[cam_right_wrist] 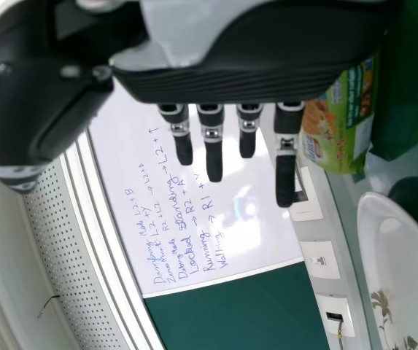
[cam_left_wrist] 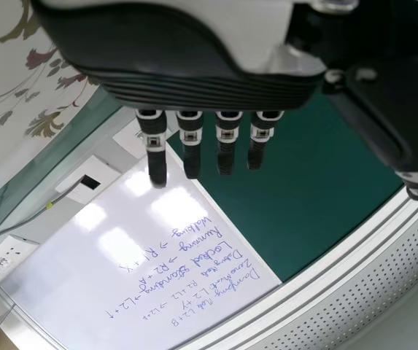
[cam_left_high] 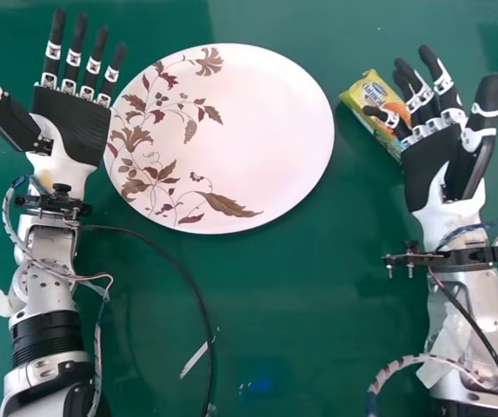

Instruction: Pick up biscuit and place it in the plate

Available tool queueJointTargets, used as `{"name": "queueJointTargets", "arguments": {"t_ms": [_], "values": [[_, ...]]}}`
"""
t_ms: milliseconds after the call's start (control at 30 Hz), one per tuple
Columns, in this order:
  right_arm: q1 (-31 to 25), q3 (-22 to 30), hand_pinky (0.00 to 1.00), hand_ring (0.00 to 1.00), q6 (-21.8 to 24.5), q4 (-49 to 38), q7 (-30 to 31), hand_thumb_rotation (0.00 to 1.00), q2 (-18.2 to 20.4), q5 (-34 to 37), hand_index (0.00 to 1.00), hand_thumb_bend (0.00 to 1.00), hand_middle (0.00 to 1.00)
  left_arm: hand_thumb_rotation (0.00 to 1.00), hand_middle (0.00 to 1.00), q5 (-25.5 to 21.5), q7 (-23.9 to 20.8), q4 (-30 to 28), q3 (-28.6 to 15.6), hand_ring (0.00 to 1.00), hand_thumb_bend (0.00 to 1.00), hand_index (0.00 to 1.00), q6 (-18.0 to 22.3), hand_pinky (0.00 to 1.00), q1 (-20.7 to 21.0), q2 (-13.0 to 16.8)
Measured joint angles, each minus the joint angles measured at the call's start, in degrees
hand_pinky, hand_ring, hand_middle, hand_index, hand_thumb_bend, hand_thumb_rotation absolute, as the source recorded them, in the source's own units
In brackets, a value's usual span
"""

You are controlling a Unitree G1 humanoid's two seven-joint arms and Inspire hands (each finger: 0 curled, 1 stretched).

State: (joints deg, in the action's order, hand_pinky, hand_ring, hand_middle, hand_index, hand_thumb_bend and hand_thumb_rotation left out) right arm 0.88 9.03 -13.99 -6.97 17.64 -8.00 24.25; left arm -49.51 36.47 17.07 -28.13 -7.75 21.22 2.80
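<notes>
We have the biscuit packet in a yellow-and-green, glossy-looking printed wrapper (cam_left_high: 362,95) lying on the green worktop (cam_left_high: 292,304), just beside the plate's right rim and partly hidden by the robot's right hand (cam_left_high: 429,163). We judge it light, its wrapper thin, crinkly and a little slippery, with brittle biscuit inside that a hard squeeze could crack. We would take it across the middle of its long sides, thumb against one and fingers against the other, pressing only enough to stop the film sliding; pinching a wrapper end alone might let it swing or slip. That hand's fingers (cam_left_high: 442,80) are apart and loosely bent, with nothing clamped in them; whether any touches the wrapper we cannot tell. Next outward lies the broad white plate with brown and dark-red leaf patterns (cam_left_high: 270,122), smooth enough that we should lower the packet gently. At the plate's left edge, the left hand (cam_left_high: 68,126) has its fingers straight and slightly apart, holding nothing.
</notes>
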Motion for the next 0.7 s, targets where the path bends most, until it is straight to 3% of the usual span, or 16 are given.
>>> {"name": "queueJointTargets", "arguments": {"t_ms": [200, 400, 500, 600, 700], "values": [[-0.03, 0.03, 0.6, 0.89, -0.65, -0.1, 1.34, 1.0, 0.0, -0.02, 0.96, 0.96, 0.87, 1.0, 1.0, -0.18, -0.97, 0.0, -0.15, 0.95, 1.0, 1.0, 0.66, 0.79, 0.0, -0.23], [-0.74, 0.07, 0.61, 0.9, -1.81, -1.68, 1.43, 1.0, -0.14, -1.58, 0.97, 0.96, 0.87, 0.97, 1.0, -0.17, -1.21, -0.02, -0.11, 0.95, 1.0, 1.0, 1.52, 0.81, 0.01, -0.48], [-2.48, 0.08, 0.6, 0.88, -1.61, -5.71, -1.23, 1.0, -0.86, -6.48, 0.97, 0.96, 0.87, 0.92, 1.0, -0.18, -1.29, -0.03, -0.05, 0.95, 1.0, 1.0, 1.59, 0.83, 0.01, -0.57], [-4.61, 0.27, 0.59, 0.88, -1.75, -8.86, -4.14, 1.0, -1.69, -13.68, 0.97, 0.96, 0.87, 0.91, 1.0, -0.18, -1.74, 0.0, -0.06, 0.92, 1.0, 1.0, 1.53, 0.76, -0.24, -0.78], [-6.65, 1.39, 0.59, 0.89, -1.78, -12.44, -5.92, 1.0, -3.13, -19.19, 1.0, 0.96, 0.88, 0.9, 0.99, -0.15, -1.85, 0.04, -0.03, 0.91, 1.0, 1.0, 1.5, 0.76, -0.76, -1.1]]}}
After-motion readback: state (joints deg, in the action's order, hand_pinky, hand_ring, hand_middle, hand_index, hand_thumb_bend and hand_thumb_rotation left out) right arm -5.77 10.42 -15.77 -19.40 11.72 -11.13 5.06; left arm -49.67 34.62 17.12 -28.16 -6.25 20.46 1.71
